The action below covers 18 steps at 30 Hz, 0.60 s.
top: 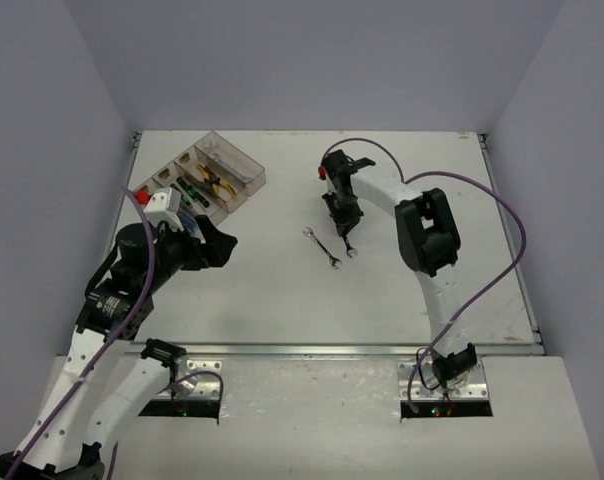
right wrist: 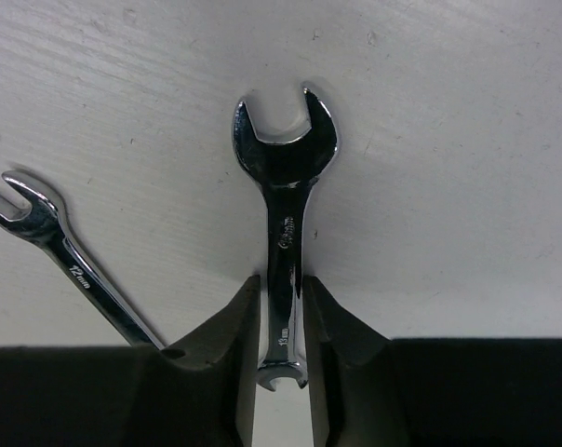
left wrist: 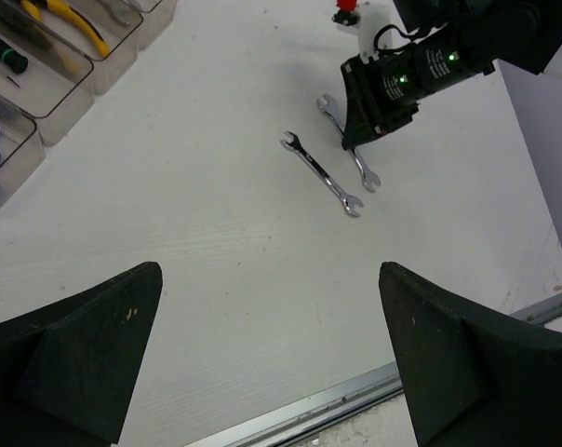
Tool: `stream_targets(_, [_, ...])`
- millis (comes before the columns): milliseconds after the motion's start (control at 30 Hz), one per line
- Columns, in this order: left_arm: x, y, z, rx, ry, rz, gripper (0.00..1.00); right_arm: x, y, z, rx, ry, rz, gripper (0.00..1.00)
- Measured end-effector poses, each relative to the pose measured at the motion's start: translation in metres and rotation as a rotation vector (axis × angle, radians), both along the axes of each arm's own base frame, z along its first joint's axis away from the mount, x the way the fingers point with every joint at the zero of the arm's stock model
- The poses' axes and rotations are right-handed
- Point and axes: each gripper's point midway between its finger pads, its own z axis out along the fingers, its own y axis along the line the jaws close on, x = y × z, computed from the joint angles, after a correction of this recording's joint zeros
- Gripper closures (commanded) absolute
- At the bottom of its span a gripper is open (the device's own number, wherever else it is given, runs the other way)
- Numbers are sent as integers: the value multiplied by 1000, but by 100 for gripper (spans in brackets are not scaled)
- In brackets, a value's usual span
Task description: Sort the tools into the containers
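**Right gripper pinched a silver wrench at mid-table while the left gripper hung open**

From above, a white table (top: 282,300) held two robot arms reaching in from its near edge. The right gripper (top: 344,235) pointed down near the middle of the table. Its wrist camera showed both fingers (right wrist: 233,326) pressed against the shaft of a silver wrench (right wrist: 283,223), one on each side. The wrench's open-jawed head stuck out past the fingertips. Whether that wrench rested on the surface or sat just above it could not be told.

A second wrench (top: 321,248) lay flat and loose on the table just to the left of the held one. It sat at an angle and touched neither the held wrench nor the gripper.

The left gripper (left wrist: 272,354) hovered over the left half of the table with its two dark fingers spread far apart and only bare tabletop between them.

The containers (top: 244,172), a row of joined clear bins, stood at the far left of the table, well apart from both wrenches. One bin held yellow-handled pliers (top: 214,180), and the bin beside it held a green-and-black screwdriver (top: 190,189).
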Motion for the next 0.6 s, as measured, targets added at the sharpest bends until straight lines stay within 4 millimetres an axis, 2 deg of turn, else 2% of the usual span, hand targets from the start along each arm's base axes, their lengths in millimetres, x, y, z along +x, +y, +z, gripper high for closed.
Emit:
stream_targets(33, [0,0,-4,7,13,-4,0,0,0,0,3,3,0,84])
stream_targets(100, [-2,-1,-10,13,29,-9,0,-1,0,0,12,10,-2,99])
stream_targets(367, [-4,0,-15,15,40,-9,0,-6,0,1,50,4,-15,100])
stream_targets(467, [-3,-2,-12,-8,33,-5,0,-23,-4,4,70,7,-28,100])
stream_targets(600, [-1,-21,-22,-139,29,-47,0,-51,-11,14,91,24,-42,100])
